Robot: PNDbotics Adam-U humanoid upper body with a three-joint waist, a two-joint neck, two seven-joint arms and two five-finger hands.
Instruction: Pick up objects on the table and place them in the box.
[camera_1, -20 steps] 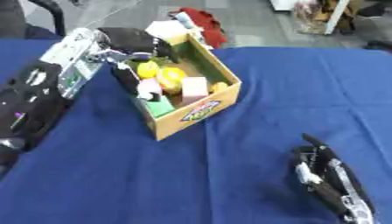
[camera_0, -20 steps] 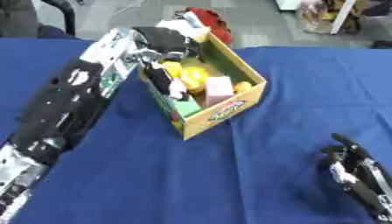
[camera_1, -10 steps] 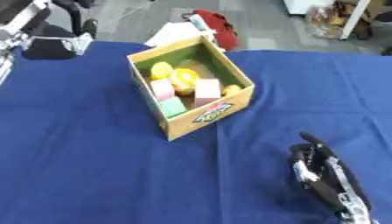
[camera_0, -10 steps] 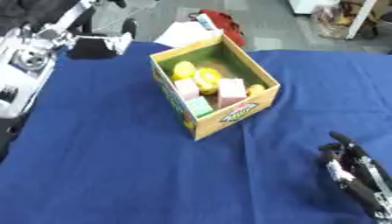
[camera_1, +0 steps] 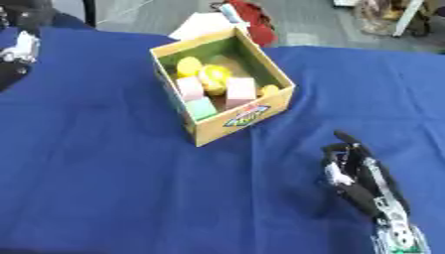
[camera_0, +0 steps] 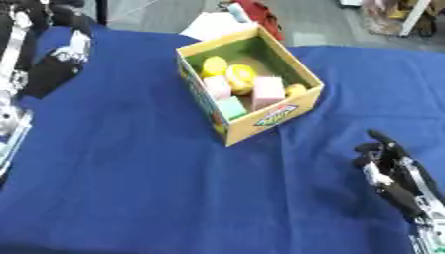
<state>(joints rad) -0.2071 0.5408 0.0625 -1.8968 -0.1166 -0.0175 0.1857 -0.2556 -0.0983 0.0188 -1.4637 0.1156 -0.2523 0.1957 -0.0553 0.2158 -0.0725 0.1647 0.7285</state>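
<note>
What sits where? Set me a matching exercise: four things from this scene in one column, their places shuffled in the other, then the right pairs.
Things
1. box
2. left hand
3. right hand
4. red thing

Places
a. lower right, over the blue cloth
b. beyond the far edge of the table, behind the box
c. middle of the table, with yellow and pink items inside
d. upper left, over the blue cloth

Pairs: 1-c, 2-d, 3-a, 4-b
</note>
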